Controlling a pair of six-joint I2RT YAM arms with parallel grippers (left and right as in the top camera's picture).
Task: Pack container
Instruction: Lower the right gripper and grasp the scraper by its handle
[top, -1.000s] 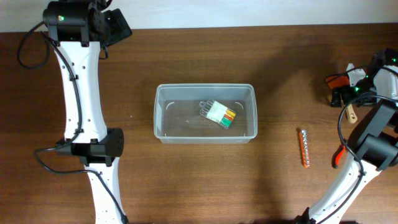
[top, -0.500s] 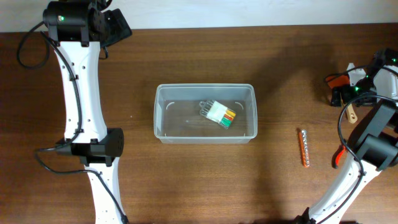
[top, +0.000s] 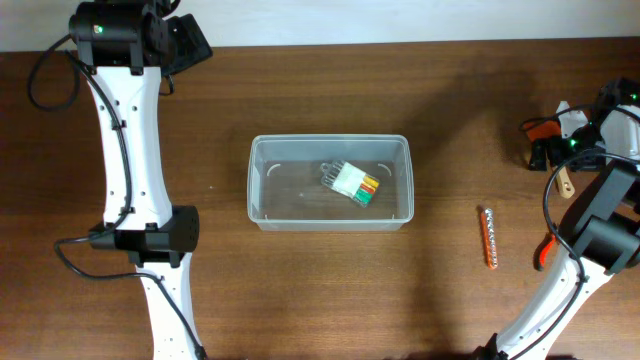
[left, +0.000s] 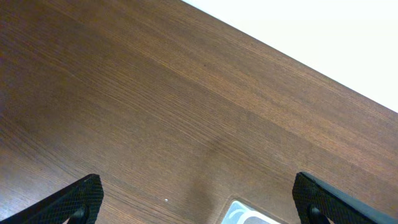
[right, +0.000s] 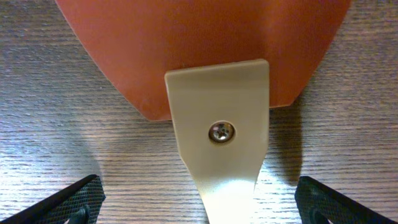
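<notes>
One coloured bundle (top: 352, 183) sits in the container (top: 330, 139), centre frame; orange rod (top: 489, 238) (lower right) and scraper (right: 211, 50) lie outside, unpacked. Left gripper (left: 199, 202) and right gripper (right: 199, 199) gape wide, empty.

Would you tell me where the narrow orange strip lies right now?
Overhead view: the orange strip lies on the table right of the container, close to the right arm.

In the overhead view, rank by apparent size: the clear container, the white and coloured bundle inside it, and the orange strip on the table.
Largest: clear container, by far.
Next: white and coloured bundle.
Smallest: orange strip, by area; in length it roughly matches the bundle.
</notes>
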